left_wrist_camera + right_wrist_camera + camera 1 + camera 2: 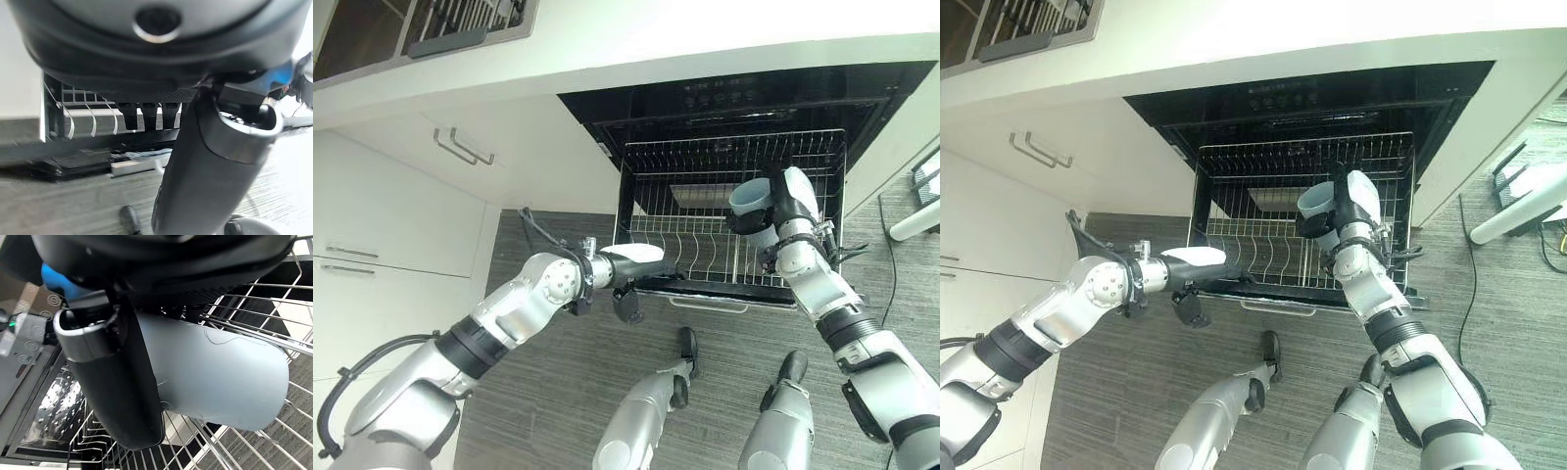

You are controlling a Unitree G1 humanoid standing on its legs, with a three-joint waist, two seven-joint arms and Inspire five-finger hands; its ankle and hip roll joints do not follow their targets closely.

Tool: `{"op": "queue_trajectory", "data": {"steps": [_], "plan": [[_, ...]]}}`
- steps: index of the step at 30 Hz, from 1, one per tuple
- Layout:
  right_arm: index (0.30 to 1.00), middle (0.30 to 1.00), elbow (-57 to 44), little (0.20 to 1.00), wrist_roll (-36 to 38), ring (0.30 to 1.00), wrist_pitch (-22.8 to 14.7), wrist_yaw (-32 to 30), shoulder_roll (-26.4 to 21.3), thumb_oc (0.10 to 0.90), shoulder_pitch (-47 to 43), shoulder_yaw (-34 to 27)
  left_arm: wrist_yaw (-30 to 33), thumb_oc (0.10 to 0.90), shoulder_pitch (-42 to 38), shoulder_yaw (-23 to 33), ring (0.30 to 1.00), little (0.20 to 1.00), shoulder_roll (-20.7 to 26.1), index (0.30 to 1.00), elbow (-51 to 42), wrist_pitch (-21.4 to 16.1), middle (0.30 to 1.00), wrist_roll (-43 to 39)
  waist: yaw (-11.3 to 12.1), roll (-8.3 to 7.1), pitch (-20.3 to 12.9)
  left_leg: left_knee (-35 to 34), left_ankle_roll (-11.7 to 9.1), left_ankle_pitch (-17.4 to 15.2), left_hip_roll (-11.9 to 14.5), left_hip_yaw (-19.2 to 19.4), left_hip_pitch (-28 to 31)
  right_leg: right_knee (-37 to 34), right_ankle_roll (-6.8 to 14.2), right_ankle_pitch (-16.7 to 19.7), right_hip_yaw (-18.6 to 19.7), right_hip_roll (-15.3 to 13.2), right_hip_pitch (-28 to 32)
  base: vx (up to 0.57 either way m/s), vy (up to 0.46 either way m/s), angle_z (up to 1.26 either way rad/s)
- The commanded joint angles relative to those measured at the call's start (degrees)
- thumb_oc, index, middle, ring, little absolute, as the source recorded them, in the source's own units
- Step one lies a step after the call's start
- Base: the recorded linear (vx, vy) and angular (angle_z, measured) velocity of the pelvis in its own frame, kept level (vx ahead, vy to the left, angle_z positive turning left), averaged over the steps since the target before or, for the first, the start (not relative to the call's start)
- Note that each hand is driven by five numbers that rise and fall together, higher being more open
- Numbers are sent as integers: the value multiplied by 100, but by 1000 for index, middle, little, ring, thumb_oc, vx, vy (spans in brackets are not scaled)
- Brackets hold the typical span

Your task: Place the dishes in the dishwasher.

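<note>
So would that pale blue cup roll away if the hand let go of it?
Probably: the pale blue cup looks round and smooth-walled, held on its side by the right hand above the wire rack, so it could roll. It seems rigid and fairly light.

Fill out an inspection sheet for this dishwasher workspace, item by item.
Surface: grey wood-look floor in front of the open dishwasher.
Job's things: pale blue cup held over the pulled-out wire rack.
Clutter: nothing seen.
Hands: right hand curled round the cup; left hand at the rack's front left edge, fingers hard to read.
Cables: thin dark cable on the floor to the right.
Surroundings: white cabinets with bar handles, countertop above.
</note>
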Motion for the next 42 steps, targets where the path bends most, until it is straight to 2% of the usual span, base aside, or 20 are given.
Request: {"op": "queue_trajectory", "data": {"steps": [1, 3, 4, 6, 7, 9, 11, 15, 19, 21, 23, 25, 29, 32, 35, 36, 42], "plan": [[900, 900, 281, 900, -413, 900, 115, -551, -1120, 800, 136, -524, -43, 800, -176, 440, 900, 900, 62, 900, -158, -278, 900, 260, -192, 512, 318, 496, -442, -1147, 570, 26, -33, 68, 0, -275, 564, 33, -88, 0, 0, 0], [900, 900, 137, 900, -105, 900, -232, -801, -1095, 800, 238, -613, -16, 800, -115, 454, 900, 900, 43, 900, -167, -248, 900, 295, -220, 504, 326, 496, -439, -1153, 574, 27, -29, 74, 1, -280, 583, 43, -99, 0, 0, 0], [900, 900, 26, 900, 142, 900, -284, -743, -1076, 800, 312, -685, 3, 800, -85, 467, 900, 900, 42, 900, -175, -235, 900, 294, -239, 509, 327, 496, -441, -1157, 568, 19, -29, 84, 5, -288, 600, 50, -113, 0, 0, 0], [900, 900, -80, 900, 1075, 900, -137, -523, -984, 800, 435, -829, 27, 800, -59, 495, 900, 900, 31, 900, -147, -220, 900, 271, -276, 518, 325, 496, -449, -1162, 572, 29, -27, 97, 0, -307, 638, 59, -138, 22, 45, -4], [900, 900, -125, 900, 1153, 900, -322, -494, -939, 800, 538, -948, 8, 800, -8, 522, 900, 900, 13, 900, -193, -178, 900, 300, -294, 518, 332, 496, -447, -1174, 579, 40, -9, 96, 3, -317, 660, 62, -127, 38, 41, -5], [900, 900, -162, 900, 1444, 900, -400, -513, -827, 800, 666, -1023, 68, 800, -23, 460, 900, 900, 49, 900, -132, -166, 900, 241, -335, 498, 333, 496, -445, -1183, 600, 53, 4, 134, 6, -331, 692, 71, -150, 34, 18, -5], [900, 900, -215, 900, 1294, 900, -616, -607, -778, 800, 736, -1063, 110, 800, -27, 411, 900, 900, 46, 900, -108, -129, 900, 196, -363, 484, 339, 496, -440, -1205, 616, 72, 31, 145, 12, -342, 702, 64, -140, 16, 9, -2], [900, 900, -370, 900, 1174, 900, -617, -677, -765, 800, 802, -1154, 144, 800, -33, 366, 900, 900, 15, 900, -58, -111, 900, 194, -392, 489, 328, 496, -443, -1219, 610, 68, 50, 131, 16, -348, 714, 66, -120, 10, 7, 0], [900, 900, -852, 900, 559, 900, -414, -684, -911, 800, 958, -1241, 99, 800, 107, 498, 900, 900, 58, 900, -95, -134, 900, 173, -451, 491, 328, 496, -425, -1236, 617, 107, 80, 144, 35, -345, 748, 54, -122, 24, 19, -1], [900, 900, -1222, 900, 239, 900, -97, -558, -1048, 800, 1069, -1268, 102, 800, 152, 543, 900, 900, 139, 900, -100, -151, 900, 145, -490, 468, 331, 496, -428, -1242, 615, 102, 79, 185, 39, -357, 779, 61, -165, 11, 5, -3], [900, 900, -1535, 900, -34, 900, 3, -475, -1159, 800, 1134, -1276, 63, 800, 286, 650, 900, 900, 126, 900, -148, -174, 900, 222, -509, 453, 339, 496, -419, -1241, 622, 121, 99, 191, 39, -362, 799, 69, -161, 0, 0, 0], [900, 900, -1762, 900, -198, 900, 306, -306, -1217, 800, 1177, -1227, 110, 800, 360, 686, 900, 900, 181, 900, -139, -220, 900, 172, -534, 441, 330, 496, -421, -1249, 625, 132, 104, 227, 50, -386, 823, 74, -186, 5, 6, -2], [900, 900, -2041, 900, -341, 900, 348, -235, -1334, 800, 1245, -1247, 78, 800, 536, 799, 900, 900, 178, 900, -216, -253, 900, 237, -544, 408, 324, 496, -412, -1256, 646, 153, 117, 226, 52, -388, 831, 77, -180, 16, -2, -5], [900, 900, -2273, 900, -135, 900, 332, -71, -1408, 800, 1328, -1298, 18, 800, 621, 890, 900, 900, 163, 900, -243, -290, 900, 383, -537, 357, 329, 496, -409, -1252, 655, 152, 91, 213, 53, -368, 854, 70, -204, 4, -30, -5], [900, 900, -2750, 900, -209, 900, 507, 6, -1415, 800, 1460, -1334, 54, 800, 770, 956, 900, 900, 191, 900, -279, -260, 900, 444, -580, 302, 316, 496, -408, -1264, 670, 151, 84, 287, 73, -407, 893, 101, -272, 12, -14, -3], [900, 900, -2919, 900, -204, 900, 350, -122, -1441, 800, 1477, -1339, 63, 800, 917, 1015, 900, 900, 157, 900, -297, -298, 900, 528, -582, 283, 324, 496, -398, -1271, 681, 171, 100, 288, 74, -407, 907, 97, -262, 17, 0, -4], [900, 900, -3430, 900, -184, 900, 148, -97, -1503, 800, 1770, -1606, 105, 800, 1154, 1150, 900, 900, 171, 900, -385, -310, 900, 593, -640, 251, 303, 496, -389, -1293, 684, 200, 85, 314, 98, -437, 958, 109, -318, 2, 1, -3]]}}
